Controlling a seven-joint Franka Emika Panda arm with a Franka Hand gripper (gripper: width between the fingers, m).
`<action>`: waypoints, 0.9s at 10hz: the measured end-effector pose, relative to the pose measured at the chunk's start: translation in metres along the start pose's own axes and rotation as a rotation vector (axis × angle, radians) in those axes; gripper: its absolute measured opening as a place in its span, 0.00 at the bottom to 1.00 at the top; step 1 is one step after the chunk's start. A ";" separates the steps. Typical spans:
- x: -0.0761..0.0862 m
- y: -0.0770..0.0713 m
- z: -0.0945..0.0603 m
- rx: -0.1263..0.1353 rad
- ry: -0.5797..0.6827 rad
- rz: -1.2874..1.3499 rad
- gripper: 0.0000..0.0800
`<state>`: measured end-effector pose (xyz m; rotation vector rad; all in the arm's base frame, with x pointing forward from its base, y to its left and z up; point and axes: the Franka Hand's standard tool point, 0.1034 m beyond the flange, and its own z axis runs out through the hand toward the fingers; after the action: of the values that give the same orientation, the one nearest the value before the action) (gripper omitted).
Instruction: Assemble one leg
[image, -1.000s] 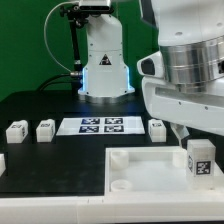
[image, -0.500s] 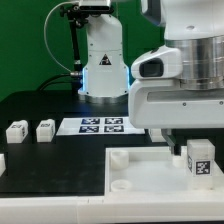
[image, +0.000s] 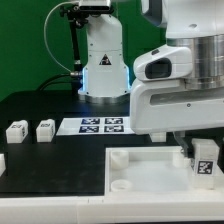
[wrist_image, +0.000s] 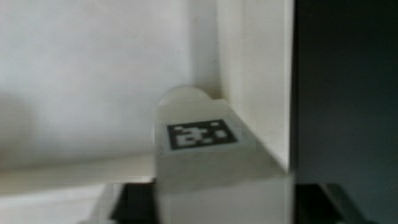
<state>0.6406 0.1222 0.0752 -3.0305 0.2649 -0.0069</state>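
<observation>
My gripper (image: 199, 148) is closing on a leg (image: 205, 162), a small white block with a black-and-white tag. The leg stands slightly tilted in the near right corner of the large white tray-like piece (image: 145, 167). In the wrist view the leg (wrist_image: 217, 150) stands between the two dark fingers of the gripper (wrist_image: 222, 206), tag facing the camera, with the tray's white wall behind it. Two more legs (image: 15, 130) (image: 45, 129) sit on the black table at the exterior view's left.
The marker board (image: 103, 125) lies flat on the table behind the tray. Another white block (image: 2, 161) shows at the left edge. A round socket (image: 120, 184) sits in the tray's near corner. The robot base (image: 105, 60) stands at the back.
The gripper has turned, partly covering the small block behind the tray. The leg has shifted slightly right and tilted.
</observation>
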 end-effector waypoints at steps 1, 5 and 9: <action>0.000 0.001 0.000 0.000 0.000 0.119 0.38; 0.001 0.005 0.000 0.030 -0.018 0.620 0.38; 0.001 0.008 0.002 0.132 -0.086 1.222 0.38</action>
<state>0.6399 0.1148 0.0725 -2.2355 1.8810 0.1806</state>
